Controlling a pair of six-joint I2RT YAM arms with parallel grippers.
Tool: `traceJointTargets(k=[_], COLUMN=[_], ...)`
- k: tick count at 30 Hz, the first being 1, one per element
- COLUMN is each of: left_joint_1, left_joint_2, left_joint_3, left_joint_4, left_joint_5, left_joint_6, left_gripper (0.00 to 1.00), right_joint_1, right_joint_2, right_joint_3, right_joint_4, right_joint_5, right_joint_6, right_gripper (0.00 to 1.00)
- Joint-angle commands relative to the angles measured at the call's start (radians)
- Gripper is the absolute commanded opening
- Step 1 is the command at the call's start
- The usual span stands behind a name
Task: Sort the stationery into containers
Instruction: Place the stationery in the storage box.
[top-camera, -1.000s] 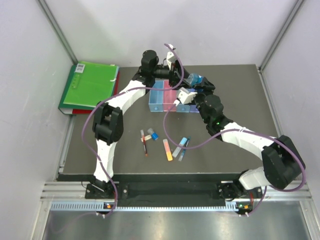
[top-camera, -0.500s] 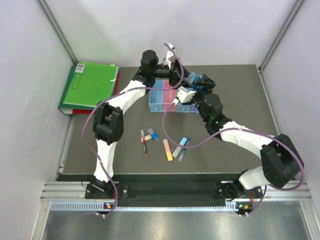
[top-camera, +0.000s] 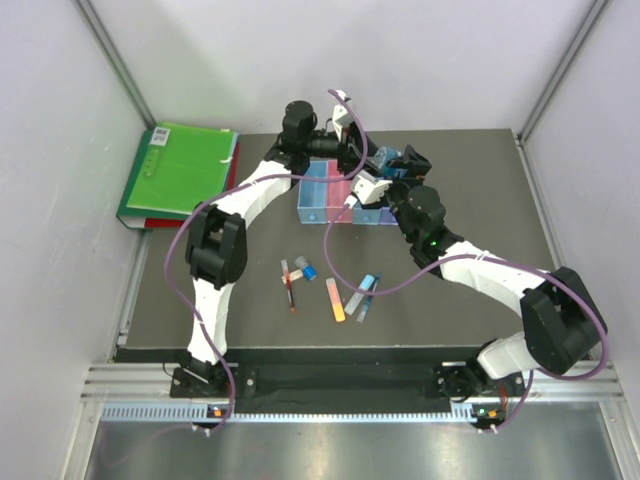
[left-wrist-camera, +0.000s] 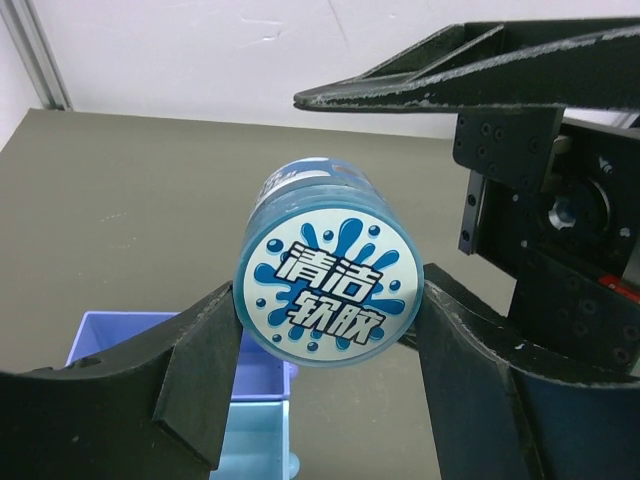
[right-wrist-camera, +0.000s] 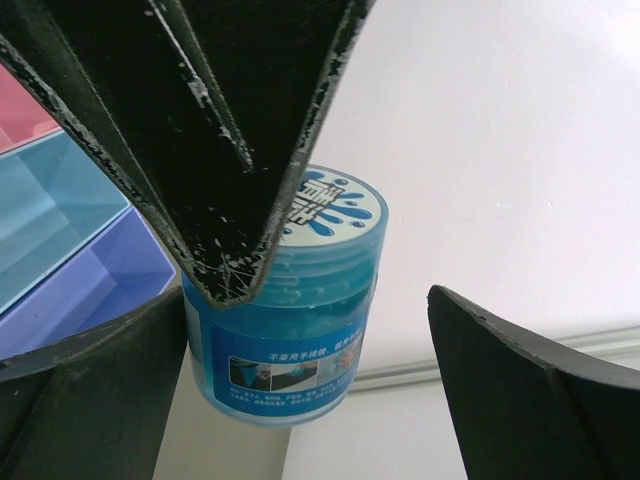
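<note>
A round blue jar (left-wrist-camera: 328, 275) with a splash-print lid hangs in the air behind the containers, my left gripper (left-wrist-camera: 325, 335) shut on its sides. My right gripper (right-wrist-camera: 305, 310) stands open around the same jar (right-wrist-camera: 290, 340), its right finger well clear of it. From above, the jar (top-camera: 388, 157) sits between both grippers behind the row of four joined bins (top-camera: 345, 195). On the table lie a red pen (top-camera: 290, 287), a blue-capped piece (top-camera: 306, 269), an orange-pink stick (top-camera: 335, 299), a grey stick (top-camera: 356, 298) and a blue pen (top-camera: 369, 293).
A big green folder (top-camera: 178, 170) lies at the back left on a red one. The two arms cross closely over the bins. My right gripper's finger (left-wrist-camera: 450, 70) passes just above the jar. White walls close in the table's back and sides.
My right gripper's jaws have spread wide and let go of the blue jar, which stays in the left gripper. Both arms have hardly moved.
</note>
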Motion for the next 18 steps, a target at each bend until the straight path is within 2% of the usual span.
traceJointTargets(k=[1, 4, 12, 18], left_joint_1=[0.031, 0.049, 0.069, 0.069], left_joint_2=[-0.025, -0.031, -0.042, -0.045], left_joint_3=[0.01, 0.006, -0.024, -0.025], left_joint_4=[-0.112, -0.162, -0.074, -0.056], left_joint_5=[-0.045, -0.068, -0.088, -0.11], left_joint_6=[0.159, 0.221, 0.146, 0.144], left_gripper=[0.0, 0.0, 0.0, 0.0], right_joint_1=[0.012, 0.011, 0.011, 0.01], right_joint_2=[-0.012, -0.023, -0.027, -0.032], right_joint_3=[0.058, 0.053, 0.044, 0.044], right_joint_4=[0.033, 0.025, 0.008, -0.021], right_joint_5=[-0.014, -0.009, -0.008, -0.008], right_joint_6=[0.033, 0.04, 0.045, 0.053], right_gripper=[1.0, 1.0, 1.0, 1.0])
